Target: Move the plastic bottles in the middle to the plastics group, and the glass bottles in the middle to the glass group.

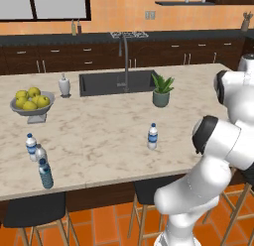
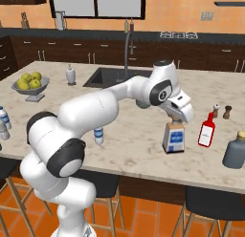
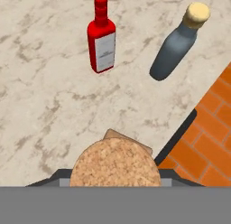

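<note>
Here tool point(image 2: 174, 120) pinching cork-stoppered bottle point(image 2: 173, 137); red bottle point(image 2: 206, 130), grey bottle point(image 2: 235, 152) beside.

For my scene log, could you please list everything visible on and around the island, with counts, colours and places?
water bottles: three, clear or blue-tinted, island's left front.
water bottle: one, clear, blue cap, mid-island.
cork-stoppered bottle: one, clear, blue label, under the gripper.
red bottle: one, white label, beside it.
grey bottle: one, cork top, right front edge.
shakers: two, behind the red bottle.
fruit bowl: one, grey, yellow-green fruit.
soap dispenser: one, white, by the sink.
potted plant: one, green.
gripper: fingers closed on the cork.
</note>
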Robot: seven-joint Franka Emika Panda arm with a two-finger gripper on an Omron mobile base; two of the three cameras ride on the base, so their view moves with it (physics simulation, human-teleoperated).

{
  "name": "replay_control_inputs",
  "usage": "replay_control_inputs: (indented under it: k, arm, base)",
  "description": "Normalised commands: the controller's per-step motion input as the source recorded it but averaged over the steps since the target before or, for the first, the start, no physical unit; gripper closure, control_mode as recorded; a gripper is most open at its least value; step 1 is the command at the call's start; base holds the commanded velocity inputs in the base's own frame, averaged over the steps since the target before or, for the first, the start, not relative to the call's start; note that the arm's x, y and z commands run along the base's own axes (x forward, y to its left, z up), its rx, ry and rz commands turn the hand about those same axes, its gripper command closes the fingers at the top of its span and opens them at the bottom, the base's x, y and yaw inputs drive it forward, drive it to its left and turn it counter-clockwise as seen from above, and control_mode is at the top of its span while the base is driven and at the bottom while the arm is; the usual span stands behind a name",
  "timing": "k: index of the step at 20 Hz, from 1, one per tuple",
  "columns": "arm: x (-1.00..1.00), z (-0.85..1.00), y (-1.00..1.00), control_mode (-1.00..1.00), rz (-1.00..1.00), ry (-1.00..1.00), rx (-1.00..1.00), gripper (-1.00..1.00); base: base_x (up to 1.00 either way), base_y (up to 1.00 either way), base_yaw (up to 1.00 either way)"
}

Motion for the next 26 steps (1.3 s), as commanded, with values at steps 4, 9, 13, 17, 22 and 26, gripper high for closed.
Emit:
replay_control_inputs:
  k: [4,9,13,17,22,26]
  arm:
    - [0.05,-0.16,-0.32,-1.00,0.00,0.00,0.08,1.00]
    - [0.13,-0.32,-0.33,-1.00,0.00,-0.01,0.01,1.00]
    - [0.25,-0.08,-0.18,-1.00,0.00,0.00,0.00,1.00]
    - [0.04,-0.14,-0.16,-1.00,0.00,0.00,0.00,1.00]
    - [0.12,-0.07,-0.20,-1.00,0.00,0.00,0.00,1.00]
    - [0.16,-0.05,-0.25,-1.00,0.00,0.00,0.00,1.00]
  base:
    - [0.00,0.00,0.00]
    - [0.00,0.00,0.00]
    - [0.00,0.00,0.00]
    - [0.00,0.00,0.00]
    - [0.00,0.00,0.00]
    - [0.00,0.00,0.00]
